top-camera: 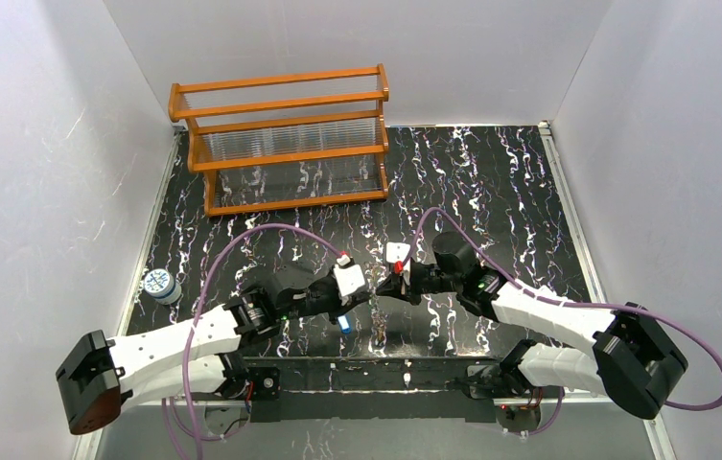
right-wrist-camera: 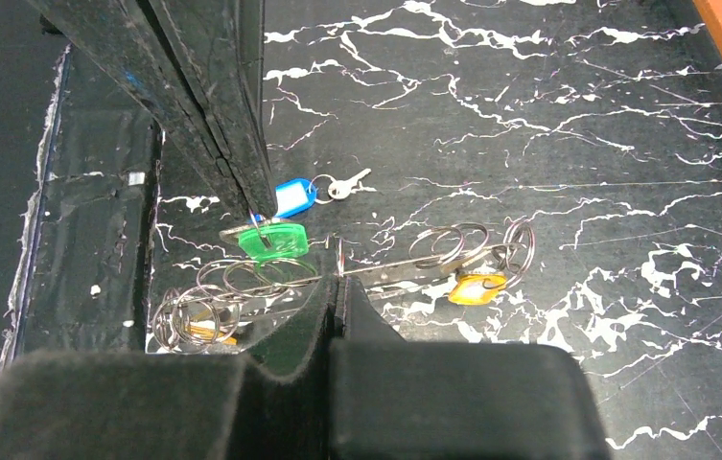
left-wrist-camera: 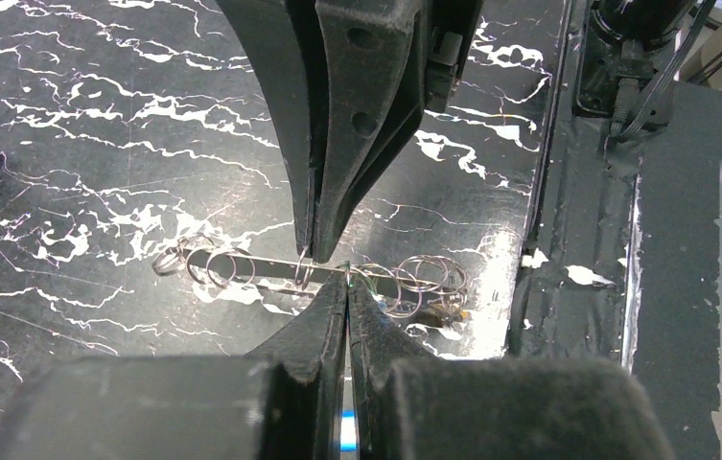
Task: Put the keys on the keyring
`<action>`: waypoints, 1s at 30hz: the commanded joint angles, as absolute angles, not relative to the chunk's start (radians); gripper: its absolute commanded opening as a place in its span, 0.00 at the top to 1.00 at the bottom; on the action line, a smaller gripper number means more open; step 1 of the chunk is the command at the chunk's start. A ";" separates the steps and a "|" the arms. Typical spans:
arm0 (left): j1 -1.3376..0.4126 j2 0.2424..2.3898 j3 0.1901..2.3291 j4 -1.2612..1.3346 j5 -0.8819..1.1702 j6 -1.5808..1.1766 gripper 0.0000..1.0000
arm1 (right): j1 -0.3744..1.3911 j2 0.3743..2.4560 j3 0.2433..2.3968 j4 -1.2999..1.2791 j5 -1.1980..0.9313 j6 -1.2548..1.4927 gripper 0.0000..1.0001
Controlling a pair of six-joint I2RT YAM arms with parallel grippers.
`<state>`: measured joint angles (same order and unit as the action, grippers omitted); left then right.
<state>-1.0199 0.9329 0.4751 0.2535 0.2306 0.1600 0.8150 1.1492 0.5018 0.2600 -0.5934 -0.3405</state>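
Observation:
My two grippers meet tip to tip above the middle of the marbled table. The keyring (left-wrist-camera: 261,265) is a thin wire running front to back between them, with several small split rings along it. My left gripper (left-wrist-camera: 348,287) is shut, and the green key (right-wrist-camera: 275,240) hangs from its tips (right-wrist-camera: 259,206). My right gripper (right-wrist-camera: 338,287) is shut on the keyring wire (right-wrist-camera: 405,265) near its middle. A yellow key (right-wrist-camera: 477,286) hangs at one end of the wire, and another yellow key (right-wrist-camera: 205,331) at the other. A blue key (right-wrist-camera: 291,198) lies loose on the table.
An orange wooden rack (top-camera: 280,144) stands at the back left. A small white and blue round object (top-camera: 158,285) sits at the table's left edge. Black tape (left-wrist-camera: 673,287) covers the near edge by the arm bases. Purple cables (top-camera: 242,240) arch over both arms.

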 commanded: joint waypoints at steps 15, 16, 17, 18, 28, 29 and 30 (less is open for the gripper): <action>-1.025 0.956 0.460 0.289 0.210 0.110 1.00 | 0.822 1.106 0.535 0.345 -0.610 -0.339 0.99; -1.025 0.959 0.460 0.296 0.206 0.108 1.00 | 0.822 1.106 0.533 0.346 -0.612 -0.339 0.99; -1.025 0.963 0.460 0.304 0.203 0.106 1.00 | 0.822 1.107 0.532 0.346 -0.615 -0.339 0.99; -1.025 0.967 0.458 0.311 0.196 0.105 1.00 | 0.823 1.108 0.533 0.347 -0.617 -0.339 0.99; -1.025 1.007 0.480 0.346 0.174 0.111 1.00 | 0.823 1.114 0.536 0.342 -0.622 -0.341 0.99; -1.025 1.008 0.480 0.344 0.169 0.111 1.00 | 0.824 1.113 0.536 0.341 -0.622 -0.341 0.99; -1.025 1.007 0.480 0.340 0.161 0.109 1.00 | 0.823 1.112 0.536 0.339 -0.619 -0.342 0.99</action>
<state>-1.0199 1.0073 0.4656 0.3210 0.1898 0.1112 0.8150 1.1328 0.5018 0.2722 -0.6052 -0.3401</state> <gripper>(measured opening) 0.009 0.032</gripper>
